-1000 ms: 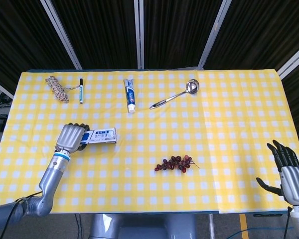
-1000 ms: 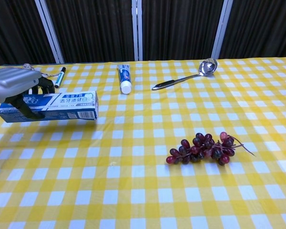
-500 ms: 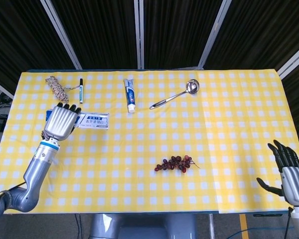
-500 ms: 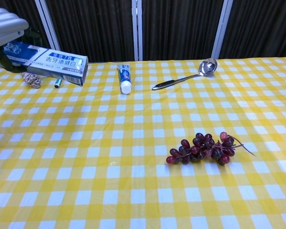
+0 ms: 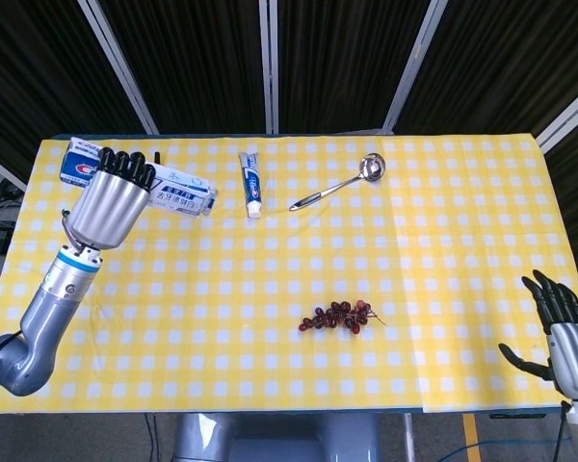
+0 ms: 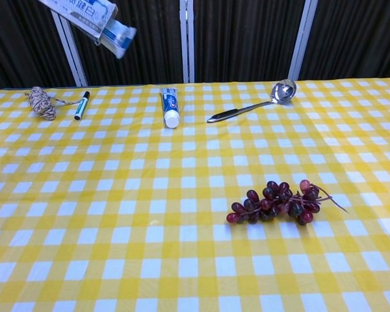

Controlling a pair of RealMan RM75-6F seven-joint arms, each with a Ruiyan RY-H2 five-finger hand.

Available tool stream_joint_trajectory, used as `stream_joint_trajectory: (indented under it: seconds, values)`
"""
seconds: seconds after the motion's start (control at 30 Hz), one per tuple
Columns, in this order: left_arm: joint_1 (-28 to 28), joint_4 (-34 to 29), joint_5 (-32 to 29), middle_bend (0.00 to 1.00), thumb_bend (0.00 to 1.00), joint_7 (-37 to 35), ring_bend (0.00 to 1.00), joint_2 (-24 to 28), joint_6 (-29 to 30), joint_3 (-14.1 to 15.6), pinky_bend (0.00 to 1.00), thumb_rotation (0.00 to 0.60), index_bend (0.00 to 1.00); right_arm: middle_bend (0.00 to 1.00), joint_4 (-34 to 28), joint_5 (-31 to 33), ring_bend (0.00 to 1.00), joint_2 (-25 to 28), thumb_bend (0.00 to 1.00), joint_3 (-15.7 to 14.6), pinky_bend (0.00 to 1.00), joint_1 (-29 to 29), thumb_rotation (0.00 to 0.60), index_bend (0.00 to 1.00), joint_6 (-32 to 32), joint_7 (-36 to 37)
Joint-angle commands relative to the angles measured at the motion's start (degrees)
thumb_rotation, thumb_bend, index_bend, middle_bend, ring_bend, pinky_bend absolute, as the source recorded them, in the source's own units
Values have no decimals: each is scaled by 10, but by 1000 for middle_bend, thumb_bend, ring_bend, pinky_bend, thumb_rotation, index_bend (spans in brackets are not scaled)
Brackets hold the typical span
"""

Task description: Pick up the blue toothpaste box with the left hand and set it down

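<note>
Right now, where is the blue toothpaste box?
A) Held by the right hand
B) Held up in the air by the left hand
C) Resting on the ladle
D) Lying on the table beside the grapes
B: the left hand grips the blue toothpaste box, and the chest view shows it high above the table.

My table [image 5: 462, 289] in front of me wears a yellow-and-white checked cloth [image 6: 182, 260] that ends at its near edge. Behind it stands a wall of dark pleated curtains [image 5: 193, 67], divided by pale metal posts [image 6: 188, 39]. Grey floor [image 5: 0, 207] shows at left.
</note>
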Motion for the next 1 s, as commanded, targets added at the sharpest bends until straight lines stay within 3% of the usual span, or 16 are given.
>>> stream_joint_trajectory:
  seconds: [0.03, 0.23, 0.57, 0.7, 1.0]
  values:
    - [-7, -16, 20, 297, 371, 22, 332, 23, 4, -8, 357, 600, 424, 0, -1, -1, 0, -1, 84, -1, 0, 0, 600, 0, -1, -2]
    - [-13, -41, 45, 297, 372, 60, 331, 54, -2, -10, 357, 600, 424, 0, -3, -2, 0, -1, 85, -2, 0, 0, 600, 0, -1, -6]
    - [8, -51, 28, 297, 371, 17, 331, 49, 6, -12, 357, 600, 424, 0, -2, -1, 0, 0, 85, -2, 0, 0, 600, 0, -3, -4]
    - [19, -65, -2, 297, 371, -22, 331, 41, -6, -8, 357, 600, 424, 0, -4, -1, 0, 1, 85, -3, 0, 0, 600, 0, -4, -7]
    - [30, -104, -138, 297, 364, -124, 331, -10, -71, -4, 357, 600, 426, 0, -7, 7, 0, 6, 85, -1, 0, -2, 600, 0, -5, -1]
